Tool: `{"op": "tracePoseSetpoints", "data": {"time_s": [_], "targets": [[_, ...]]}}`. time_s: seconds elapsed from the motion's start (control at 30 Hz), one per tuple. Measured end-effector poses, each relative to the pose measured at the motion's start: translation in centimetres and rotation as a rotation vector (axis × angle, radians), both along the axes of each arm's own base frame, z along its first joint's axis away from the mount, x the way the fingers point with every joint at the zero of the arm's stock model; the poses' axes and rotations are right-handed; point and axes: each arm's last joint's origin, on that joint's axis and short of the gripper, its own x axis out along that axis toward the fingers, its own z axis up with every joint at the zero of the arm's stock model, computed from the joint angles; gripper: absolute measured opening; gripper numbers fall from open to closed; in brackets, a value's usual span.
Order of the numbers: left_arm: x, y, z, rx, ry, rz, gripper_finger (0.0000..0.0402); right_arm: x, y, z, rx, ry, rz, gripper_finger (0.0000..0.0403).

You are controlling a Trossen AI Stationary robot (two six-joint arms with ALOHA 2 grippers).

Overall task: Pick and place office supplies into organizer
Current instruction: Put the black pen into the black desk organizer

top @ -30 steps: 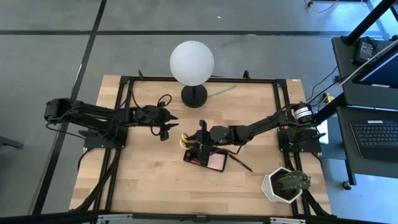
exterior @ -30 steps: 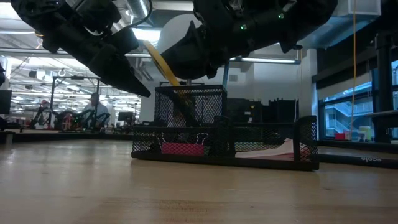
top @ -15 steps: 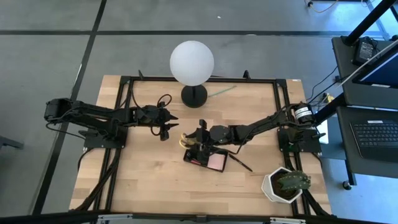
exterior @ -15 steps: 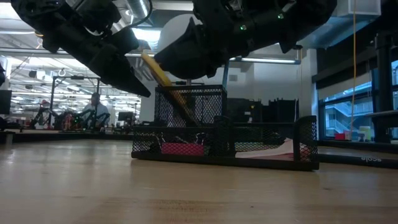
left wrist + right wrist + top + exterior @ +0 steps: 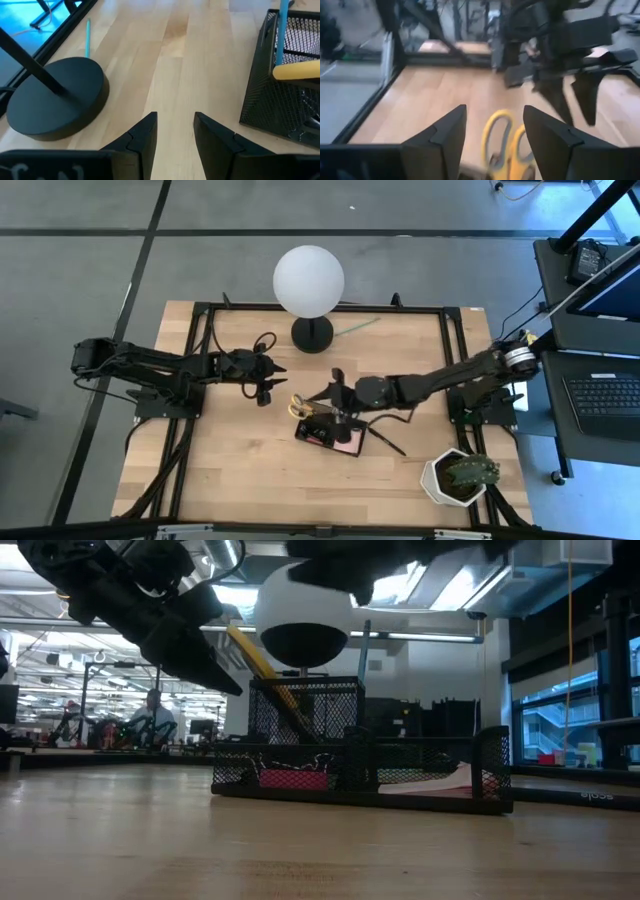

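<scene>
Scissors parked upright, right arm clear

The right gripper (image 5: 335, 387) hangs with its fingers spread and empty just above the yellow-handled scissors (image 5: 300, 406), which stand handles-up, leaning in the tall mesh cup of the organizer (image 5: 325, 433); that cup props them. The pink sticky-note pad (image 5: 347, 440) lies in the low compartment. The left gripper (image 5: 270, 377) waits nearby, fingers apart, holding nothing

Light wooden table (image 5: 250, 470) with a black frame sits on a grey floor (image 5: 80, 260) marked with dark lines. At 3 o'clock there's a dark desk (image 5: 600, 390) with a keyboard (image 5: 608, 395). From table level, the room behind looks like a big open workshop with ceiling strip lights (image 5: 440, 585), windows (image 5: 555, 725) at 3 o'clock, and a person (image 5: 152, 710) seated far back at 9 o'clock.
</scene>
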Motion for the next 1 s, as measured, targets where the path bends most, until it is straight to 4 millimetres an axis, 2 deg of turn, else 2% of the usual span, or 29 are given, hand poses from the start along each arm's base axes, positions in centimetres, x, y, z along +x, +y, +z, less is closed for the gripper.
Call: {"op": "tracePoseSetpoints", "data": {"time_s": [0.1, 0.27, 0.43, 0.6, 0.7, 0.87, 1.0], "targets": [[0.0, 0.0, 0.0, 0.029, 0.008, -0.018, 0.0123, -1.6, 0.8, 1.0, 0.003, 0.074, 0.0, 0.0198], [0.0, 0.0, 0.0, 0.072, 0.018, -0.044, 0.0123, -4.2, 1.6, 2.5, 0.12, 0.3, -0.185, 0.0198], [0.0, 0.0, 0.0, 0.074, 0.02, -0.046, 0.0123, -6.4, 2.1, 2.6, 0.215, 0.561, -0.356, 0.0198], [0.0, 0.0, 0.0, 0.079, 0.022, -0.049, 0.0123, -8.8, 2.4, 0.9, 0.278, 0.778, -0.498, 0.0198], [0.0, 0.0, 0.0, 0.079, 0.022, -0.049, 0.0123, -9.6, 2.8, -0.5, 0.333, 0.858, -0.52, 0.0198], [0.0, 0.0, 0.0, 0.08, 0.021, -0.049, 0.0123, -10.3, 3.0, -3.1, 0.379, 0.886, -0.532, 0.0198], [0.0, 0.0, 0.0, 0.08, 0.022, -0.05, 0.0123, -10.2, 3.1, -5.4, 0.402, 0.845, -0.509, 0.0198]]}}
